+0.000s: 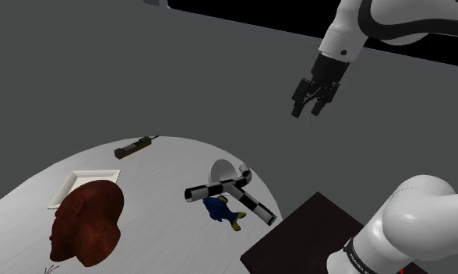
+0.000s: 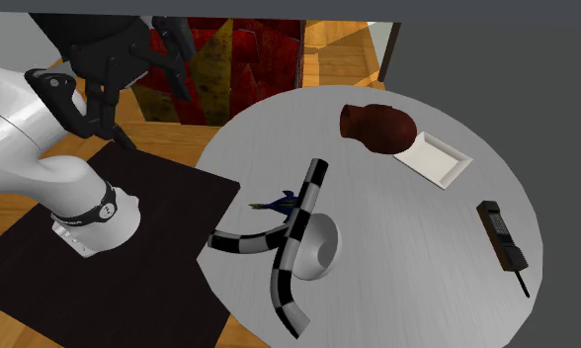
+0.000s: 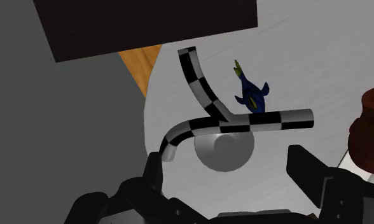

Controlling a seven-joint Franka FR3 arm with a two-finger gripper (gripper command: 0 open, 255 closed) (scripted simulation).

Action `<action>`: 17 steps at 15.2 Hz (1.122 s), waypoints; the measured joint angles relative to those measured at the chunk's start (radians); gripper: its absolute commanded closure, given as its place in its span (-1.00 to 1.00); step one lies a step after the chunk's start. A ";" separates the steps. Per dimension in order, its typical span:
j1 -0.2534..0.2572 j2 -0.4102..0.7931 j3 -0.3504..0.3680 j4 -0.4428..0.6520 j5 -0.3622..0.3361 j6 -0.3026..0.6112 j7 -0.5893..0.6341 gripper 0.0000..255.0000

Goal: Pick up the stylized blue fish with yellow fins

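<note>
Shoulder view, from its left: a dark red head [image 1: 87, 222] stands at the table's [image 1: 165, 175] left edge, hiding part of a white tray [image 1: 70, 187]. In the second exterior view the tray [image 2: 437, 160] lies bare, with the head [image 2: 377, 127] at its corner. A phone [image 1: 134, 148] lies near the far edge. Right of middle sits a pale bowl [image 1: 220, 169]; checkered tubes [image 1: 247, 198] cross over its rim. The blue fish [image 1: 218, 205] with yellow fins lies flat on the table just beside the tubes, toward the edge nearest the dark stand [image 1: 305, 233]. The gripper [image 1: 307, 111] hangs high, out past that edge and well apart from the fish. Its fingers [image 3: 310, 175] are spread and hold nothing.
</note>
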 measured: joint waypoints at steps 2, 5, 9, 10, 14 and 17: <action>0.003 0.007 0.002 -0.009 0.002 0.014 -0.005 -1.00; 0.023 0.019 0.010 -0.083 0.013 0.096 -0.032 -1.00; 0.058 0.069 0.031 -0.172 0.037 0.228 -0.068 -1.00; 0.065 0.090 0.034 -0.184 0.041 0.260 -0.080 -1.00; 0.104 0.163 0.058 -0.267 0.068 0.411 -0.120 -1.00; 0.130 0.244 0.072 -0.294 0.086 0.514 -0.153 -1.00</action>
